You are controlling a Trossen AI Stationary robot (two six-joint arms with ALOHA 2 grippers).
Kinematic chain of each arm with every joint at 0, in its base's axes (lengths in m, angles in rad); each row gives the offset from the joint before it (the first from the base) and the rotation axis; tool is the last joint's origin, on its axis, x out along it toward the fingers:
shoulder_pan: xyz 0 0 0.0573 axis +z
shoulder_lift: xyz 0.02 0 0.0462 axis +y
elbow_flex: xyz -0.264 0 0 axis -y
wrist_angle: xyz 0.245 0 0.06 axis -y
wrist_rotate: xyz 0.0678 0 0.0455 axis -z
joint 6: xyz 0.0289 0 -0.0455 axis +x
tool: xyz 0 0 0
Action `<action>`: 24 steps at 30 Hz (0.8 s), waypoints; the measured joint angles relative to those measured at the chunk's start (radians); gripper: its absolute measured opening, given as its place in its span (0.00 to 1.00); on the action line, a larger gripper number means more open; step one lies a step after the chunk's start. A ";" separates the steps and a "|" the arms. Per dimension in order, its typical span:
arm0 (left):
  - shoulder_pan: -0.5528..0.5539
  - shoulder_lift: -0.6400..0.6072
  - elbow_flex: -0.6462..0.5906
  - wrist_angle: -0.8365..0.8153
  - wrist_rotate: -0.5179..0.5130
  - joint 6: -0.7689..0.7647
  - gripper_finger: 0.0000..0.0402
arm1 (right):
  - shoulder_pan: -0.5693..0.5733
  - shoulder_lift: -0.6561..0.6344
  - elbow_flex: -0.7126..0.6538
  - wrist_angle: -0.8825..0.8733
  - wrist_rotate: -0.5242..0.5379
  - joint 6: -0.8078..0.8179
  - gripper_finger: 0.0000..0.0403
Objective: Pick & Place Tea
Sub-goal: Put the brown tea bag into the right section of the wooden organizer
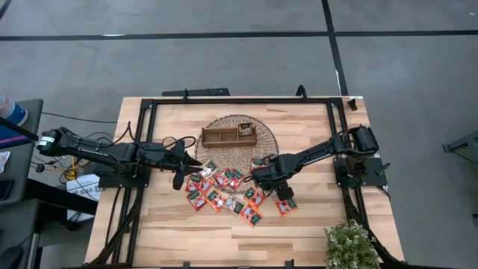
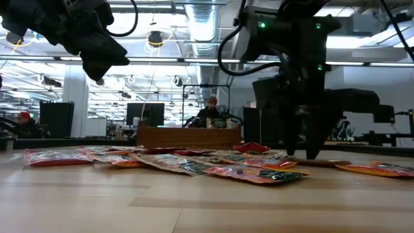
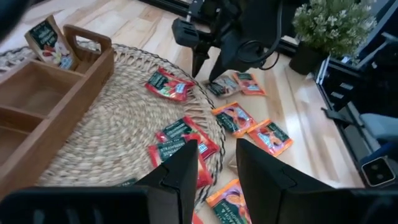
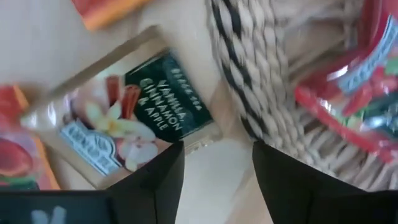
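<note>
Several red-orange tea sachets [image 1: 224,190] lie flat on the table and on the near edge of the round woven mat [image 1: 240,155]; they also show in the low view [image 2: 246,171] and the left wrist view [image 3: 180,134]. One more sachet [image 3: 46,40] stands in an end compartment of the wooden tray [image 1: 224,137]. My right gripper [image 4: 217,162] is open and low at the mat's right edge [image 1: 258,178], next to a pale sachet with a green label [image 4: 130,106]. My left gripper [image 3: 217,165] is open and raised over the mat's left edge [image 1: 185,169]. My right gripper comes from above, pointing down, with its fingers [image 2: 301,152] close to the table. One finger [image 4: 158,174] covers a corner of the pale sachet, which lies flat. I cannot tell whether it touches the sachet.
The tray [image 3: 37,112] sits on the far half of the mat [image 3: 106,118]. A potted plant [image 1: 349,245] stands at the table's near right corner. A black frame runs round the table's edges. Bare wood shows along the near edge.
</note>
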 joint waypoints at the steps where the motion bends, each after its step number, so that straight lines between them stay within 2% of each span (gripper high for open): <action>1: 0.000 0.000 0.000 0.001 0.000 -0.004 0.25 | -0.005 0.000 0.000 0.010 -0.020 -0.002 0.46; 4: 0.000 0.000 0.000 0.000 0.000 -0.011 0.25 | -0.019 0.000 0.001 0.016 -0.104 -0.010 0.47; 6: 0.000 0.000 0.000 0.000 0.000 -0.011 0.25 | -0.023 0.010 0.004 0.014 -0.119 -0.012 0.47; 15: 0.000 0.000 0.000 -0.001 0.000 -0.049 0.25 | -0.014 -0.007 -0.001 -0.044 -0.052 -0.020 0.44; 24: 0.000 0.000 0.000 -0.001 0.000 -0.046 0.25 | 0.018 -0.027 0.000 -0.059 -0.036 -0.028 0.44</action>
